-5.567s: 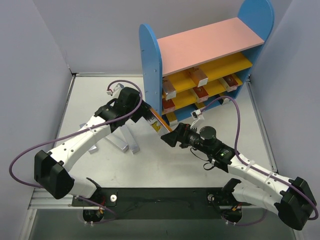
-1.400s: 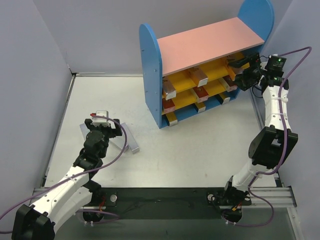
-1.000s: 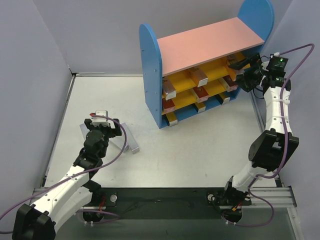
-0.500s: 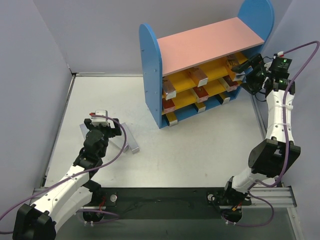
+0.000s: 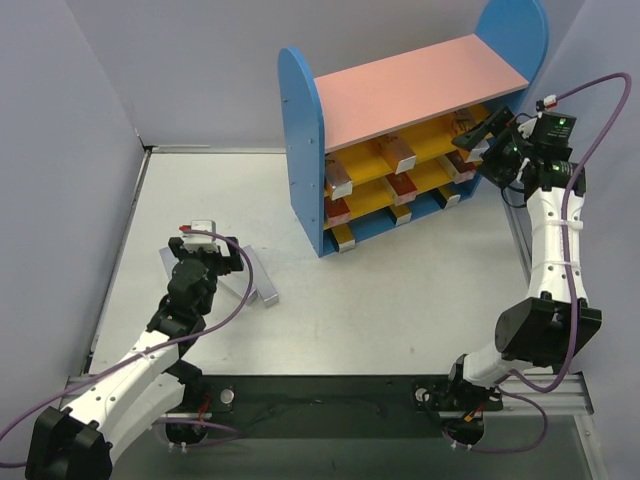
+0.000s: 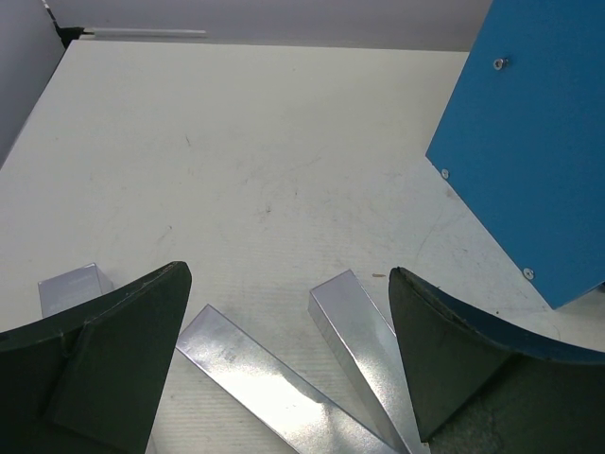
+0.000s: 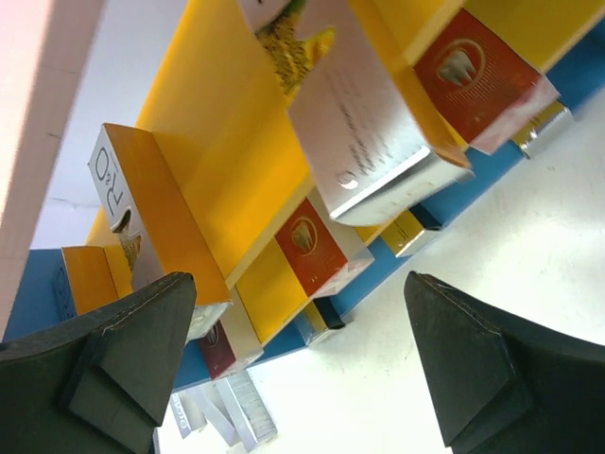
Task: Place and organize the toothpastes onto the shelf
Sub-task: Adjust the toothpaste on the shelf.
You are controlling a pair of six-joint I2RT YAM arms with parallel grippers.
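The shelf (image 5: 302,130) stands at the upper right of the top view, its right end close to the side wall. The right arm reaches up along that wall. Its end effector (image 5: 486,147) hangs just off the front of the top yellow board, fingers spread wide and grasping nothing.

The middle of the counter (image 5: 400,300) lies bare between the two arms. Walls close it at the left, back and right.

At the lower left, the left end effector (image 5: 206,250) hovers over three silver toothpastes (image 6: 364,350) lying on the counter. Its jaws are released and wide, touching none of them. In the left wrist view two of the boxes meet in a narrow V low in the frame. The third (image 6: 68,284) shows only an end at the far left. The shelf's blue side panel fills the upper right of that view, apart from the boxes.

In the right wrist view, a silver box (image 7: 364,132) with a yellow print juts past the yellow board's front edge. A red-ended box (image 7: 473,71) lies on the board below it. An orange one (image 7: 156,203) sits further along, at the left of the frame. Gold-ended boxes (image 7: 405,232) lie on the blue base.
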